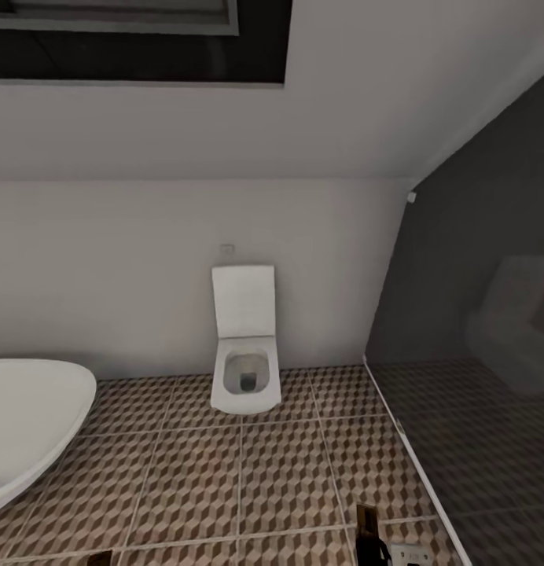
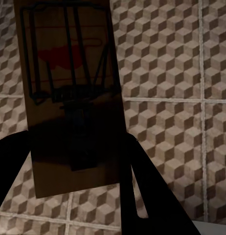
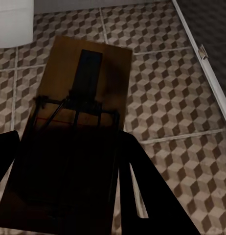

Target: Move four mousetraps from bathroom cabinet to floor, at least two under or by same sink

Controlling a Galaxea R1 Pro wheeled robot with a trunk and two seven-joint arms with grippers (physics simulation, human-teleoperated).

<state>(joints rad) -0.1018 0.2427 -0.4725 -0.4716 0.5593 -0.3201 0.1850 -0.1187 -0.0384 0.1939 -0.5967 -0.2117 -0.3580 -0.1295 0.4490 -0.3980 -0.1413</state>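
**Clerk:** Item one, mousetraps. Count?

**Checker:** Two counted. One tan wooden mousetrap (image 2: 71,93) in the left wrist view, dark wire frame and red spot facing the camera, held above the bathroom floor (image 2: 171,63). The left gripper (image 2: 76,161) has its dark fingers (image 2: 147,191) set at either edge of the board's near end, clamped on it.

**Clerk:** And the second?

**Checker:** A second mousetrap (image 3: 76,127) in the right wrist view, brown board with dark bar and wire frame, a thin red mark across it. The right gripper (image 3: 69,191) grips it the same way, one finger (image 3: 142,186) on each side of the board, above the floor tiles.

**Clerk:** Fixtures?

**Checker:** One white square toilet (image 1: 244,350), lid up, against the pale back wall. One white oval bathtub (image 1: 28,420), its rim entering at the left of the head view. One dark-framed skylight (image 1: 138,39) in the sloped ceiling. One dark glass panel (image 1: 476,338) at the right, with a faint reflection of the toilet in it.

**Clerk:** Floor?

**Checker:** One surface, cube-patterned tiles in brown, beige and white with pale grout. At the lower edge of the head view, dark tips of the arms show; detail there is too small to tell.
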